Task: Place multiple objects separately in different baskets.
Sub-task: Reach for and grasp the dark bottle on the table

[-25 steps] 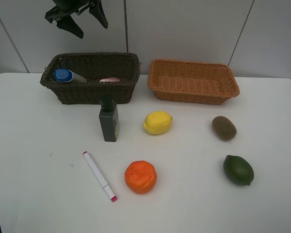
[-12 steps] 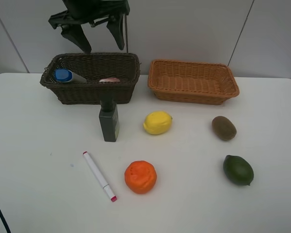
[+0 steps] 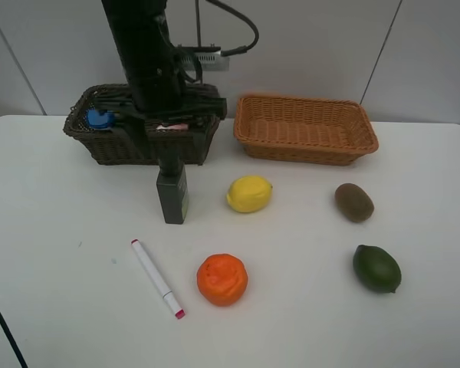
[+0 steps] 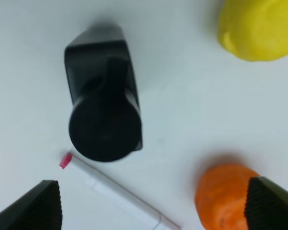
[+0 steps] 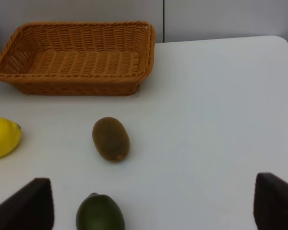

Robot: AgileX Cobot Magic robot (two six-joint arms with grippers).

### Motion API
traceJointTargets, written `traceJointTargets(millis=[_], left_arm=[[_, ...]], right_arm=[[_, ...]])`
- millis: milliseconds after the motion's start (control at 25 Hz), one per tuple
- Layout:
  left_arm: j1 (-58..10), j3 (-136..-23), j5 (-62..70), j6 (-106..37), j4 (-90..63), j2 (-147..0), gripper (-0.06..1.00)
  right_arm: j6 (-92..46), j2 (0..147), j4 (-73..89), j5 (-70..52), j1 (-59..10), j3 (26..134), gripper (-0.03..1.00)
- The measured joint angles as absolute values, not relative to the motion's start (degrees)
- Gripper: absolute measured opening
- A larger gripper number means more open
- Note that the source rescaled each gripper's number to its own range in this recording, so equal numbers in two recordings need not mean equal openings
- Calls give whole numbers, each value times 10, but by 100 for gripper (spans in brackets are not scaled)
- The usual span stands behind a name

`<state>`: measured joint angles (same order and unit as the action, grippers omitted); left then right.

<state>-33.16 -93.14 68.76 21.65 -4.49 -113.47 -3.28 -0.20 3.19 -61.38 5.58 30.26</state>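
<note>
Exterior high view: pump bottle (image 3: 172, 195) stands upright left of centre, just below the dark basket (image 3: 107, 149). The left gripper (image 3: 172, 142) hangs above it, jaws spread wide and empty. It should probably centre on the bottle's body, drop lower, then close gently so the bottle does not tip.

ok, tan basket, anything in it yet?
Empty. The orange-tan basket shows only bare weave inside, in the exterior and right wrist views.

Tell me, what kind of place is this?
Probably a robot lab's test bench: a plain white table against bare pale wall panels, a black robot arm, a dark brown woven wicker basket and an orange-tan woven wicker basket.
</note>
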Motion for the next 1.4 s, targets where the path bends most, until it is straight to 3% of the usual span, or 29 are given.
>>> traceJointTargets(millis=[880, 960, 1080, 1400], left_arm=[[-332, -931, 645, 236, -5, -1257, 98], [-332, -931, 645, 238, -5, -1257, 85], [-331, -931, 651, 239, 0, -1257, 42], [-331, -946, 681, 202, 0, -1258, 41]], right_arm=[[-33, -2, 32, -614, 56, 303, 96], [-33, -2, 32, -614, 56, 303, 96], [-33, -2, 32, -614, 56, 303, 96], [-33, -2, 32, -614, 56, 303, 96]])
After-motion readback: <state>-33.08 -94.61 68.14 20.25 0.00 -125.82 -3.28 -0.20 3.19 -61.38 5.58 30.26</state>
